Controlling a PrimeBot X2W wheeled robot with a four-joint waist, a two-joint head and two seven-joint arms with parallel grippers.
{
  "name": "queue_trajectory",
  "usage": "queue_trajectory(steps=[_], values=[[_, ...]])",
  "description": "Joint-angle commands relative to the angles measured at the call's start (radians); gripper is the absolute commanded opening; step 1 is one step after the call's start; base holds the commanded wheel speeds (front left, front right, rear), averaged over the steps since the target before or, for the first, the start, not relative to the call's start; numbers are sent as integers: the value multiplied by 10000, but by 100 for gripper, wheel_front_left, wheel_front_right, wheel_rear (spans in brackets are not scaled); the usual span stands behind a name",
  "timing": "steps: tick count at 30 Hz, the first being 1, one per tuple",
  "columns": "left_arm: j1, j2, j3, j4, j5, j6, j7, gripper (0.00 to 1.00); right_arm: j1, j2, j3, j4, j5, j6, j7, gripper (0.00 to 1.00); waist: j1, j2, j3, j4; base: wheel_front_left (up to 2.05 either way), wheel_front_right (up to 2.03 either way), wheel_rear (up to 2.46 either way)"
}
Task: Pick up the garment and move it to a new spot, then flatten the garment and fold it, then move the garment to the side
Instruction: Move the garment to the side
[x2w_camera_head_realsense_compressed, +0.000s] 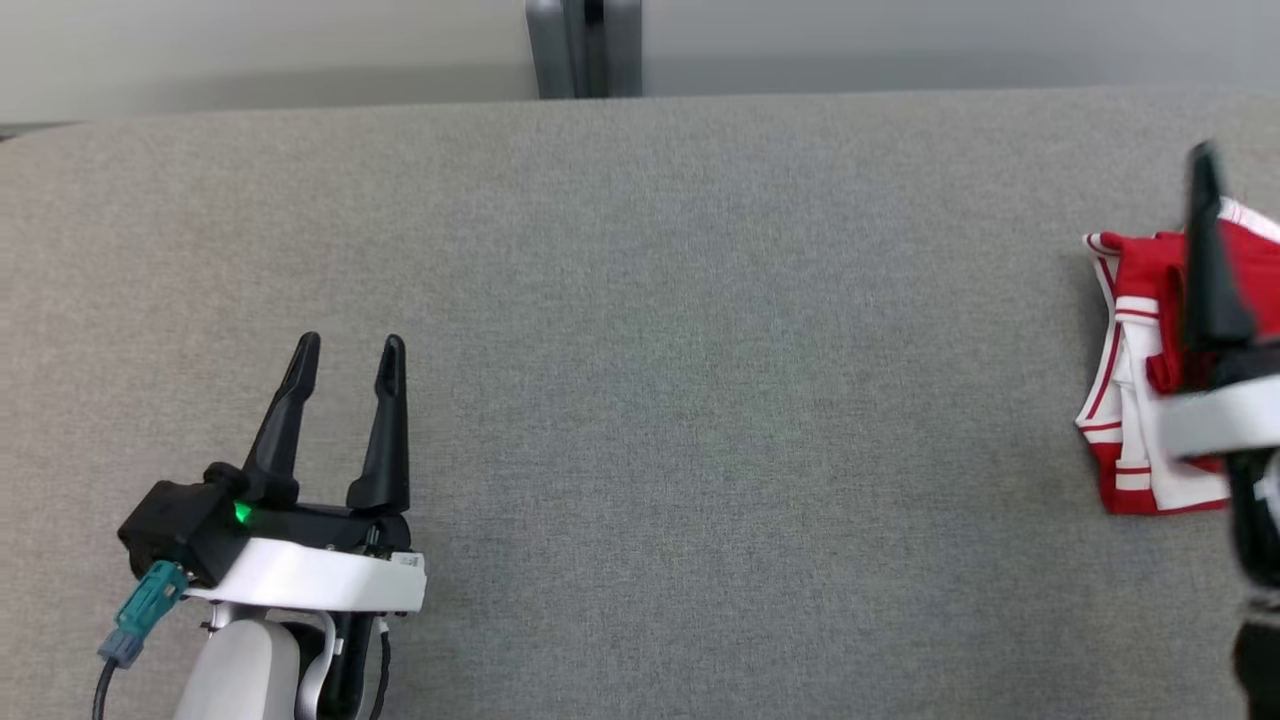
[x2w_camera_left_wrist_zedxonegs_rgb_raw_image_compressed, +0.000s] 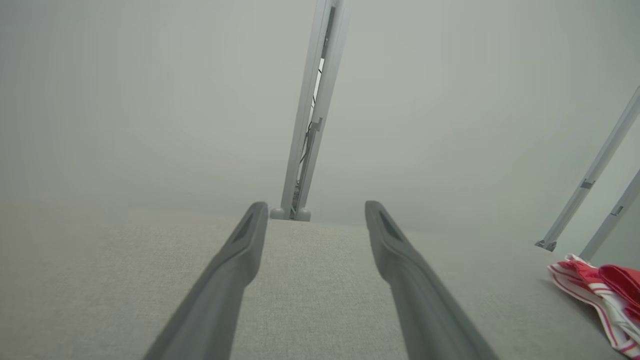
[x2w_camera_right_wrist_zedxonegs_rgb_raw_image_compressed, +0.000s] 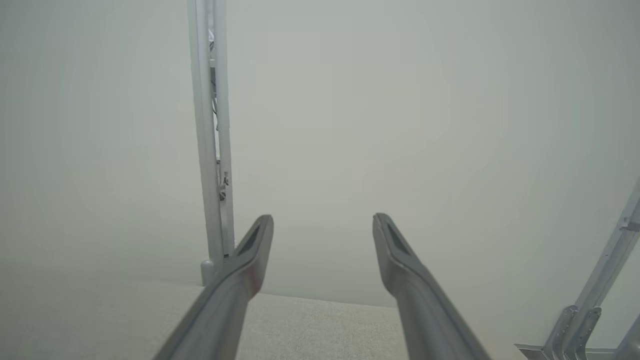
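Observation:
The garment (x2w_camera_head_realsense_compressed: 1130, 400), red with white stripes, lies folded in a compact stack at the far right of the grey fabric table (x2w_camera_head_realsense_compressed: 650, 300); in the left wrist view the garment (x2w_camera_left_wrist_zedxonegs_rgb_raw_image_compressed: 600, 290) sits at the lower right. Over it in the head view stands one dark finger (x2w_camera_head_realsense_compressed: 1212, 270) of my right gripper, blurred and cut by the picture's edge. In the right wrist view my right gripper (x2w_camera_right_wrist_zedxonegs_rgb_raw_image_compressed: 322, 220) is open with nothing between its fingers. My left gripper (x2w_camera_head_realsense_compressed: 350, 345) rests open at the lower left, far from the garment, and the left gripper (x2w_camera_left_wrist_zedxonegs_rgb_raw_image_compressed: 315, 205) holds nothing.
A grey metal post (x2w_camera_head_realsense_compressed: 583, 48) stands behind the table's far edge against a pale wall. Slanted metal frame legs (x2w_camera_left_wrist_zedxonegs_rgb_raw_image_compressed: 590, 185) rise beyond the table's right end. A broad stretch of grey surface lies between the two grippers.

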Motion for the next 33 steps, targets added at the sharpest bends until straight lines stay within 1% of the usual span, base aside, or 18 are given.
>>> queue_trajectory(steps=[1,3,5,7,9,11,12,15,18,20,21,23,24,28,31,33], values=[[123,40,99,-99,-115,84,-44,100,403,158,259,-45,-40,-8,-485,100,0,0,-359,66,0,0,0],[241,36,164,-201,-125,119,-44,100,864,429,580,115,-19,-6,-1026,100,0,0,-566,95,0,0,0],[371,36,140,-346,93,107,-42,100,1321,657,832,347,4,-8,-1614,100,0,0,-781,126,0,0,0],[569,43,181,-424,-16,181,-42,100,1772,814,1094,649,-180,-8,-2092,100,0,0,-980,133,0,0,0],[689,36,170,-527,-31,243,-42,100,2152,932,1266,938,-330,-6,-2419,100,0,0,-1140,147,0,0,0],[784,35,138,-563,-107,264,-44,100,2339,978,1292,1086,-242,-8,-2512,100,0,0,-1208,151,0,0,0],[955,38,96,-574,-111,325,-42,100,2626,1042,1494,1315,-440,-6,-2660,100,0,0,-1326,148,0,0,0],[1102,41,49,-530,-79,360,-44,100,2874,1046,1500,1520,-551,-8,-2714,100,0,0,-1415,132,0,0,0],[1284,40,-24,-459,9,423,-44,100,3154,1058,1490,1370,-371,-6,-2725,100,0,0,-1483,114,0,0,0],[1381,41,2,-505,-6,543,-44,100,3378,1060,1428,1329,-357,-6,-2725,100,0,0,-1527,108,0,0,0],[1463,41,40,-503,-294,616,-42,100,3441,1061,1427,1297,-357,-6,-2725,100,0,0,-1548,101,0,0,0],[1499,43,203,-766,-797,478,-44,100,3559,1065,1475,1266,-527,-6,-2726,100,0,0,-1587,81,0,0,0],[1555,52,370,-870,-662,551,-44,100,3607,1063,1485,1253,-557,-6,-2727,100,0,0,-1601,71,0,0,0],[1721,35,461,-1007,-460,783,-42,100,3736,1062,1388,1211,-436,-6,-2727,100,0,0,-1655,64,0,0,0],[1855,40,354,-903,-389,842,-42,100,3740,1061,1385,1167,-445,-6,-2728,100,0,0,-1695,76,0,0,0],[1900,38,286,-834,-242,791,-42,100,3757,1062,1398,1154,-510,-6,-2728,100,0,0,-1716,89,0,0,0]])
